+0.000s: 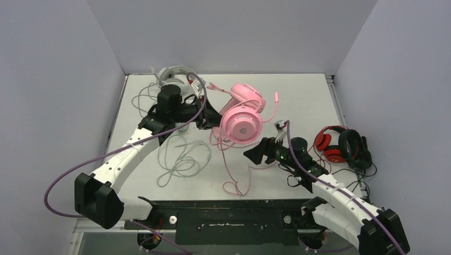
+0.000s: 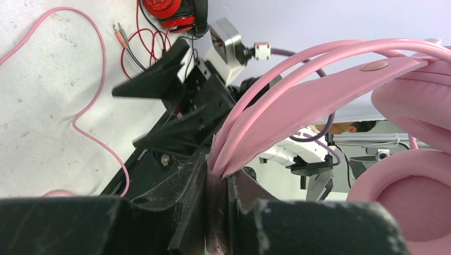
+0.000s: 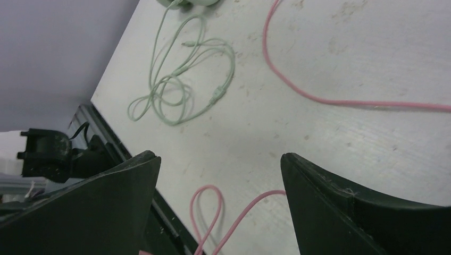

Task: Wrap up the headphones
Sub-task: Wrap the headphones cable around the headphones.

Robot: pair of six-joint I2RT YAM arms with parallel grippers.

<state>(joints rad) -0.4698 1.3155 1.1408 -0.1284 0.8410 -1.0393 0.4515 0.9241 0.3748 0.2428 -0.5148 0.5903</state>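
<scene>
My left gripper is shut on the headband of the pink headset and holds it above the middle of the table. In the left wrist view the jaws pinch the pink band. Its pink cable hangs down and loops on the table. My right gripper is open and empty, hovering over a loop of that cable. The pale grey-white headset lies at the back left. The mint green headset is mostly hidden under my left arm; its cable lies coiled at front left.
A red and black headset with a dark cable lies at the right edge, beside my right arm. Grey walls enclose the table on three sides. The black base rail runs along the near edge.
</scene>
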